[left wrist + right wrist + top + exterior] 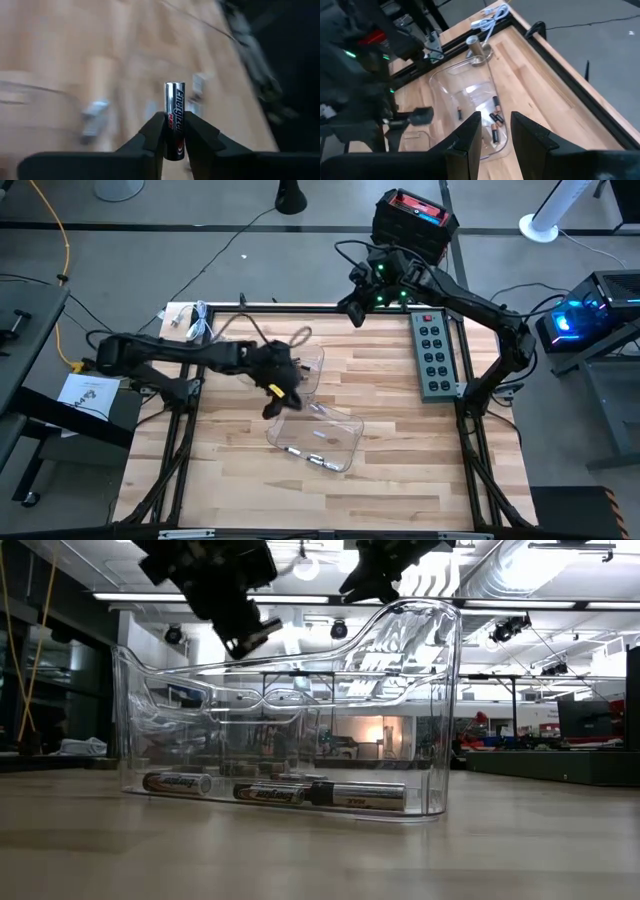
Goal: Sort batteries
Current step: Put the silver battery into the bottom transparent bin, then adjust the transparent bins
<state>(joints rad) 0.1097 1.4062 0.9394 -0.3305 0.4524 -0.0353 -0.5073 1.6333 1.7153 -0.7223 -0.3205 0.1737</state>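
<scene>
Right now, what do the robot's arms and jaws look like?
Both arms are dark, thin and jointed. The left arm has a yellow patch near its gripper. The right arm shows green lights near its wrist. Each gripper ends in two black wedge-shaped jaws.

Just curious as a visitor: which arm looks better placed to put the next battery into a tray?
The left. Its left gripper already clamps a silvery battery and hangs over the clear trays mid-table. The right gripper is open, empty, and back near the table's far edge.
</scene>
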